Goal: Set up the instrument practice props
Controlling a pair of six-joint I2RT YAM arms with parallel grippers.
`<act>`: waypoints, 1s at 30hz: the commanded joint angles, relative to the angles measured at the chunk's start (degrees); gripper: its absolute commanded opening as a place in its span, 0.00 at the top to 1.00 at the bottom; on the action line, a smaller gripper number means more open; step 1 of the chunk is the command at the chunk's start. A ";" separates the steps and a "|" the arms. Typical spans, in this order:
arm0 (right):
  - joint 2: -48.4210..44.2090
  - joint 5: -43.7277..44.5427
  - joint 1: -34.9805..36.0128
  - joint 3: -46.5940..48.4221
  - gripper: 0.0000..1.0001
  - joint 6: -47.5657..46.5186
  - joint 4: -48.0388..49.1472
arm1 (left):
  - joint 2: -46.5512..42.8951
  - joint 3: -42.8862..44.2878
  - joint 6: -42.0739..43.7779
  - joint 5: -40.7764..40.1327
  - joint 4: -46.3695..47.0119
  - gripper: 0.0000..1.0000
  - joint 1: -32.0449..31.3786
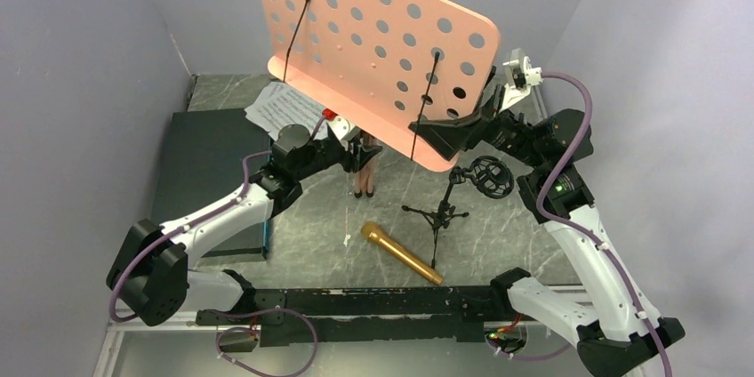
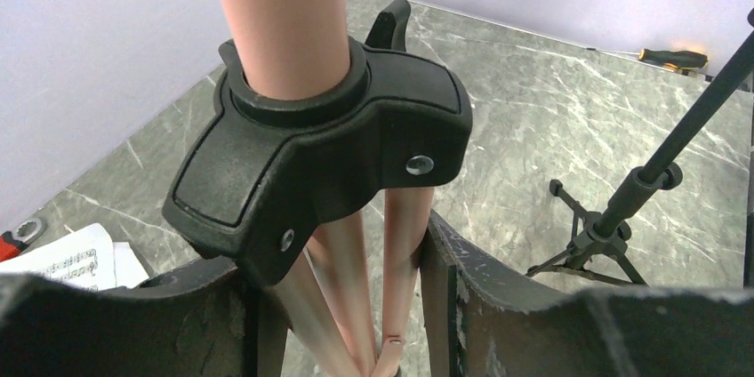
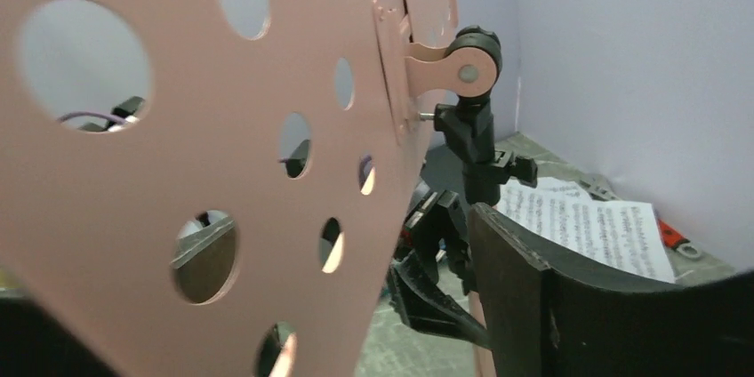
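Pink music stand (image 1: 373, 48) fills the upper middle, its panel (image 3: 116, 181) hiding part of the sheet-music pages (image 1: 284, 108) at left. Left fingers (image 2: 498, 306) look clamped on its folded legs, hub (image 2: 320, 155) blocks the contact though; right fingers (image 3: 533, 306) gape wide either side of the panel's right edge.

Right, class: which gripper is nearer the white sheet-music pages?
Left. The left gripper holds the music stand by its legs, beside the sheet-music pages; the right gripper is up at the stand's right desk edge.
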 commanded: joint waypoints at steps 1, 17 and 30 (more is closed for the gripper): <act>-1.60 1.45 0.27 -1.48 0.05 -2.64 -0.92 | -2.02 4.06 3.48 1.12 0.13 0.97 -1.17; -10.12 11.25 0.27 -6.92 0.01 -9.65 -7.50 | -2.91 3.42 -1.08 -4.24 -0.52 0.97 -1.23; -16.49 18.88 0.27 -9.52 0.01 -12.68 -10.31 | -4.25 3.20 -1.01 -2.97 -2.03 0.97 -1.24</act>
